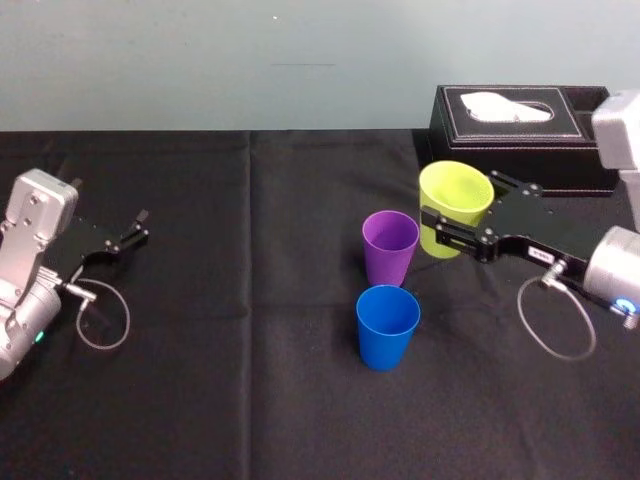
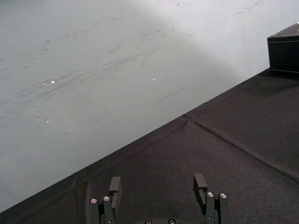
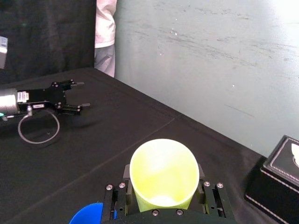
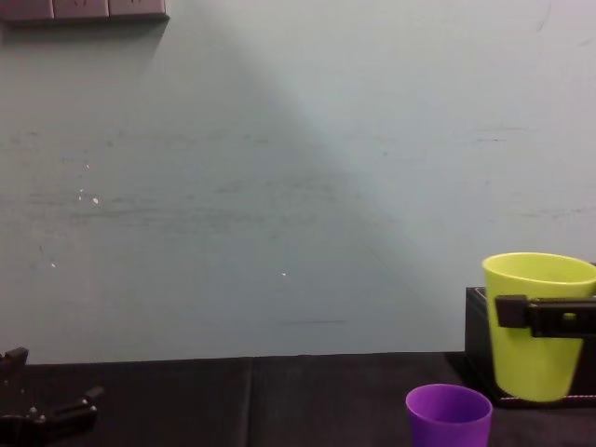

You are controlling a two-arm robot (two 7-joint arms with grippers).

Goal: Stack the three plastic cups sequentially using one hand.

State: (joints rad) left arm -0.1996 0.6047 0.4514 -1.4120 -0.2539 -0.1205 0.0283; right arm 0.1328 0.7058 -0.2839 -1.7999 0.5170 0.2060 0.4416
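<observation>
The right gripper [image 1: 460, 198] holds one cup [image 1: 455, 190] just right of a second cup [image 1: 390, 248]; the third cup [image 1: 387, 328] stands before these, the tissue box [image 1: 520, 142] behind.

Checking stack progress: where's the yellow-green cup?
Head view, right side: yellow-green cup held in the right end effector, between purple cup and tissue box.

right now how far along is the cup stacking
Done: nothing stacked; the purple cup and blue cup each stand empty on the black cloth. In hand: the right claw is shut on the yellow-green cup, apparently raised beside the purple one. To do: nest all three. The left claw is parked open at the far left.
</observation>
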